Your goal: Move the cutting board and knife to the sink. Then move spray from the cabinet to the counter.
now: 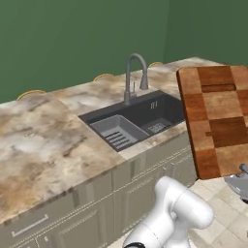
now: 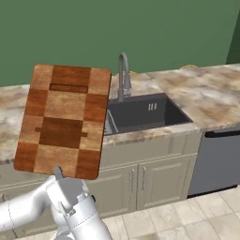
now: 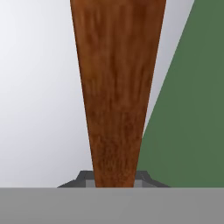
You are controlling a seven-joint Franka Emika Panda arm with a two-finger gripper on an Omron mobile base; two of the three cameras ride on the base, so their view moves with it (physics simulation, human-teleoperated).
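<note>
Centrally, one cutting board (image 2: 63,122) is held upright in the air, its checkered face occupying the left half of the right base view and the right edge of the left base view. One gripper (image 3: 115,178) is pinched on the board's lower edge; in the hand view the board's narrow wooden edge rises between the two finger tips (image 3: 83,177) at the bottom centre. One sink (image 1: 167,114), a dark basin, lies at the centre of both base views, behind and below the board, with one tall grey faucet (image 1: 134,72) at its rear rim and one light ribbed basket insert (image 1: 118,131) in its left part. One marbled counter (image 1: 43,145) surrounds the sink. One dark dishwasher front (image 2: 218,161) sits at the lower right of the right base view.
</note>
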